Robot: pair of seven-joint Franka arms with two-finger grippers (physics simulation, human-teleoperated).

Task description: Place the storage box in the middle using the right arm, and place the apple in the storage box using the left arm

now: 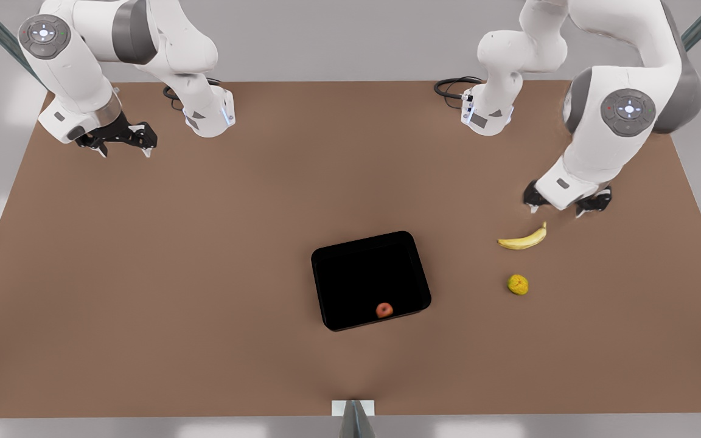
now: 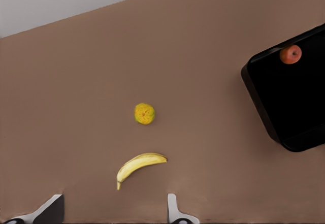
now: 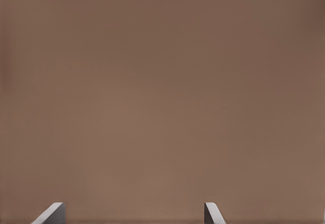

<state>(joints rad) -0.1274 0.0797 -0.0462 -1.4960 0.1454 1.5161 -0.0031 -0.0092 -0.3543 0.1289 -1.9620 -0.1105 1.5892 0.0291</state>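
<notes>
The surface (image 1: 143, 274) is rendered as a matt, even brown sheet without grain or shine. The storage box (image 1: 370, 243) is shown in deep black with a smooth finish and a faint sheen along its rim. The apple (image 1: 384, 310) is given a smooth red-orange skin, the banana (image 1: 522, 238) a smooth yellow peel, and the yellow-green fruit (image 1: 518, 284) a lumpy, dull rind

The left gripper (image 1: 567, 205) hangs low over the table at the front view's right, fingers spread apart and empty, its white arm bent sharply at the elbow above it. The right gripper (image 1: 124, 141) hovers at the front view's left, raised above the table, fingers likewise apart, holding nothing, wrist angled downward.
</notes>
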